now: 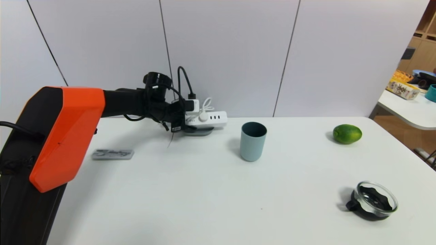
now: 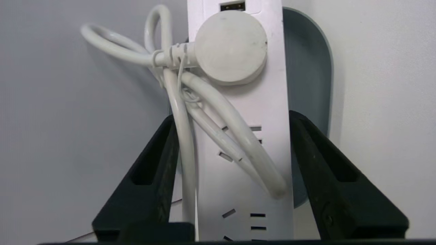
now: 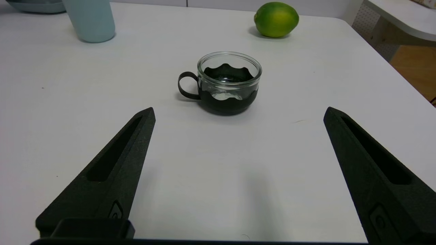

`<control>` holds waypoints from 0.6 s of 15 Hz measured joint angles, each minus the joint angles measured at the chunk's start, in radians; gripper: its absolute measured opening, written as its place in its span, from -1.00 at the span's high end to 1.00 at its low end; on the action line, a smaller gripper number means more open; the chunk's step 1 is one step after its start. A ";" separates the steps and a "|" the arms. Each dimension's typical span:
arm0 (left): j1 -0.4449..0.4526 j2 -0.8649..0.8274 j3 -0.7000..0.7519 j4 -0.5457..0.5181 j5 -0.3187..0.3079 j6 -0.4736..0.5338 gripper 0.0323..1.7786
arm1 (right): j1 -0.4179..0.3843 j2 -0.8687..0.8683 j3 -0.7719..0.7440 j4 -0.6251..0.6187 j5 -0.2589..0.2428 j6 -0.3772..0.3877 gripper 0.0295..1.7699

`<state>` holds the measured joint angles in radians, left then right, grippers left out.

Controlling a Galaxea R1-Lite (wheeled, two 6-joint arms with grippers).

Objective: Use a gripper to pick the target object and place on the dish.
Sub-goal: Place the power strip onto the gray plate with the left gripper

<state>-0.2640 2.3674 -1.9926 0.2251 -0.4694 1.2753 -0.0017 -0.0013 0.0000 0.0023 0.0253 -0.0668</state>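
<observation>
The white power strip [image 1: 211,118] lies flat on the grey-blue dish [image 1: 201,131] at the back of the table, its round plug and bundled cord on top. My left gripper [image 1: 186,123] reaches in from the left at the strip's near end. In the left wrist view the strip [image 2: 238,163] runs between the dark fingers of that gripper [image 2: 231,114]; one finger is against the cord, the other close beside the strip's edge, over the dish [image 2: 306,68]. The jaws stand slightly open around it. My right gripper [image 3: 239,114] hovers wide open and empty over bare table.
A tall blue-grey cup [image 1: 252,141] stands right of the dish. A lime [image 1: 347,133] sits at the far right, a glass bowl with a black base [image 1: 374,200] at the front right. A flat grey pack [image 1: 112,154] lies at the left.
</observation>
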 joint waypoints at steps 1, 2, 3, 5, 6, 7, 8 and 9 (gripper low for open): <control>0.000 0.000 0.000 0.002 0.000 0.000 -0.34 | 0.000 0.000 0.000 0.000 0.000 0.000 -0.93; 0.000 0.000 0.000 0.003 0.000 0.000 -0.41 | 0.000 0.000 0.000 0.000 0.000 0.000 -0.93; 0.000 0.000 0.000 0.002 0.000 0.000 -0.47 | 0.000 0.000 0.000 0.000 0.000 -0.001 -0.93; 0.000 -0.003 0.000 0.001 0.001 0.000 -0.57 | 0.000 0.000 0.000 0.000 0.000 0.000 -0.93; 0.000 -0.008 0.000 0.001 0.001 0.000 -0.61 | 0.000 0.000 0.000 0.001 0.000 0.000 -0.93; 0.000 -0.013 0.000 0.002 0.002 -0.001 -0.64 | 0.000 0.000 0.000 0.000 0.000 0.000 -0.93; 0.000 -0.023 0.000 0.004 0.003 -0.001 -0.68 | 0.000 0.000 0.000 0.000 0.000 0.000 -0.93; 0.000 -0.035 0.000 0.009 0.004 -0.002 -0.71 | 0.000 0.000 0.000 0.001 0.000 0.000 -0.93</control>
<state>-0.2640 2.3323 -1.9930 0.2336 -0.4655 1.2734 -0.0017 -0.0013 0.0000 0.0032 0.0257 -0.0668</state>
